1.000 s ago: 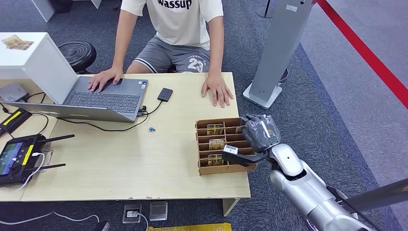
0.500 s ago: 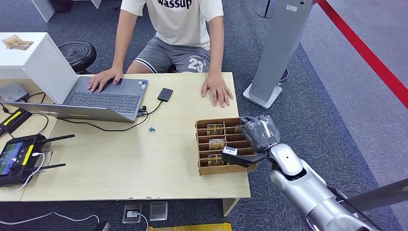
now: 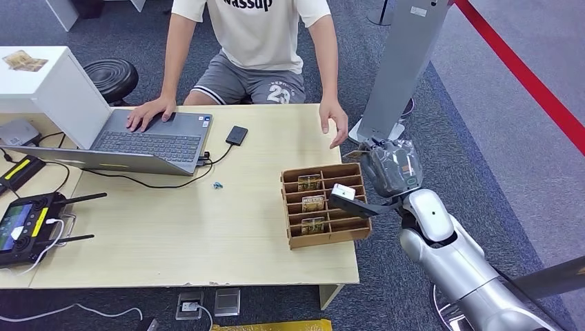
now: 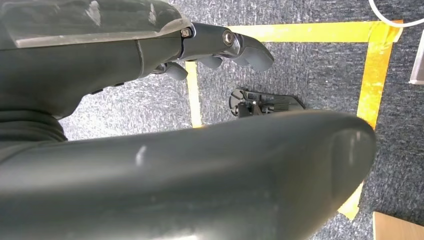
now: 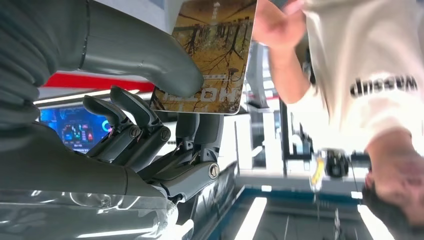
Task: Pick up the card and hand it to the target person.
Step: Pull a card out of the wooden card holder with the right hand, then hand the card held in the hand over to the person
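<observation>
Here, going from the left side to the right:

Remote control [image 3: 24, 227]: a black one with a small screen lies at the left edge of the table, far from the robot's fingers.

Laptop [image 3: 138, 141]: it sits open on the wooden table [image 3: 193, 234]. The person's one hand rests on it.

Small black box [image 3: 236, 135]: it lies on the table past the laptop, with a thin cable going to it.

Person [image 3: 259, 41]: sits at the far side of the table in a white shirt and grey shorts. The person's other hand [image 3: 334, 123] is at the table's far corner, a little way beyond the robot's fingers.

Card box [image 3: 324, 205]: a brown box with rows of slots. A few cards stand in it. It sits just beside and below the right hand.

Left hand [image 4: 220, 50]: it hangs over grey carpet with yellow tape lines. Its fingers are curled in a bit and nothing is in them.

Right hand [image 3: 386, 172]: it is up above the table's right edge. Its thumb and fingers [image 5: 125, 112] pinch the card.

Card [image 5: 212, 55]: yellow and brown, with tree shapes on it. It sticks out past the fingertips, toward the person's hand.
</observation>
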{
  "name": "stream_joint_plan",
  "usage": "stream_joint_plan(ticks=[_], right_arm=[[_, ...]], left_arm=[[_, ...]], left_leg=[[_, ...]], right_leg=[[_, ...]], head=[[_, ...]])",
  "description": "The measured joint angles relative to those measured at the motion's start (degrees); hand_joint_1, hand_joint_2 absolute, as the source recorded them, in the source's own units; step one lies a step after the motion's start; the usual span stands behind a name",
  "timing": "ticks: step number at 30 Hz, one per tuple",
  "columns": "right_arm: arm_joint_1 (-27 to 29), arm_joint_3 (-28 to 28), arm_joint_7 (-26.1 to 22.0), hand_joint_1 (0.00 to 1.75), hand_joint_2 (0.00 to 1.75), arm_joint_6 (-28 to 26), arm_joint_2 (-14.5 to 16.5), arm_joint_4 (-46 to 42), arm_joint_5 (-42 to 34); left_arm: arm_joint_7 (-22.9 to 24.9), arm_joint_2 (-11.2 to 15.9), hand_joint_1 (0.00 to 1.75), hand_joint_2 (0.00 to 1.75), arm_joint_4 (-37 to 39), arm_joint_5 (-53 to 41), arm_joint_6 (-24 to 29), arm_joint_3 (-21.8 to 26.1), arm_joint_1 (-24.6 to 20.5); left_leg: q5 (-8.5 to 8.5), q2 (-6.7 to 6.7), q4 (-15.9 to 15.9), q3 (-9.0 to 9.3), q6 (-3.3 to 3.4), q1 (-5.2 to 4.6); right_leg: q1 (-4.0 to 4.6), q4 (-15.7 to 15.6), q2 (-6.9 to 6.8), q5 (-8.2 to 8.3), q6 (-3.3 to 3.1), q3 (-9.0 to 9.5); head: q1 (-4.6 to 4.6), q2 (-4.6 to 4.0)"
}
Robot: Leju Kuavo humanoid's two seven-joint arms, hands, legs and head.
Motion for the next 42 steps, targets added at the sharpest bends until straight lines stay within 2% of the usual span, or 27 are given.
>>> stream_joint_plan(ticks=[1, 5, 13, 19, 23, 26, 33, 42], right_arm=[[0.0, -0.5, 0.0, 1.75, 1.75, 0.0, -0.1, -1.3, 0.1], [0.0, -1.8, -0.3, 1.75, 1.75, 0.4, -0.2, -5.9, 1.0], [0.0, -2.4, -0.4, 1.75, 1.75, 0.6, 0.4, -10.1, 3.3], [-0.8, -2.2, -0.1, 1.75, 1.75, -2.1, 1.7, -10.2, 9.9], [-1.3, -1.7, 1.4, 0.00, 1.75, -2.1, 2.3, -9.6, 12.9], [-1.6, -1.5, 1.9, 0.00, 1.75, 0.0, 2.7, -8.7, 10.6], [-0.3, -1.6, 1.8, 0.00, 1.75, 6.9, 3.6, -8.7, -8.3], [10.9, -5.4, 3.2, 0.00, 1.75, 12.8, 3.1, -20.3, -28.5]], left_arm=[[0.0, 0.0, 0.00, 0.00, 0.0, 0.0, 0.0, 0.0, 0.0], [0.0, 0.0, 0.00, 1.75, 0.0, 0.0, 0.0, 0.0, 0.0], [0.0, -0.2, 0.00, 1.75, 0.0, -0.3, 0.0, 0.0, 0.0], [-0.4, -0.4, 0.00, 1.75, 0.0, -0.9, -0.1, 0.0, -0.1], [-0.7, -0.5, 0.00, 1.75, 0.0, -1.1, -0.3, -0.1, -0.1], [-0.8, -0.6, 0.00, 1.75, 0.0, -1.1, -0.4, -0.1, -0.1], [-1.1, -0.6, 0.00, 1.75, 0.0, -0.6, -0.4, -0.1, -0.1], [-1.4, -0.7, 0.00, 1.75, 0.0, 0.6, -0.2, -0.1, 0.1]], left_leg=[[0.00, 0.00, 0.0, 0.00, 0.00, 0.00], [0.00, 0.00, 0.0, 0.00, 0.00, 0.00], [0.00, 0.00, 0.0, -0.02, 0.00, 0.00], [0.00, -0.01, 0.0, -0.04, 0.00, 0.00], [0.00, -0.01, 0.0, -0.08, 0.00, 0.00], [0.00, -0.01, 0.0, -0.08, 0.00, 0.00], [0.00, -0.01, 0.0, -0.04, 0.00, 0.00], [-0.01, -0.02, 0.0, -0.06, 0.00, 0.00]], right_leg=[[0.00, 0.0, 0.00, 0.00, 0.00, 0.00], [0.00, 0.0, 0.00, 0.00, 0.00, 0.00], [0.00, 0.0, 0.00, 0.00, 0.00, 0.01], [0.00, 0.0, -0.02, 0.00, 0.00, 0.00], [0.00, 0.0, -0.04, 0.00, 0.00, -0.02], [0.00, 0.0, -0.04, 0.00, 0.00, -0.02], [0.00, 0.0, -0.04, 0.00, 0.00, -0.03], [0.00, 0.0, -0.04, -0.02, 0.00, -0.09]], head=[[-0.01, 0.00], [-0.05, 0.00], [0.02, 0.00], [-0.02, 0.00], [-0.04, 0.00], [0.01, 0.00], [0.00, 0.00], [-0.05, 0.00]])
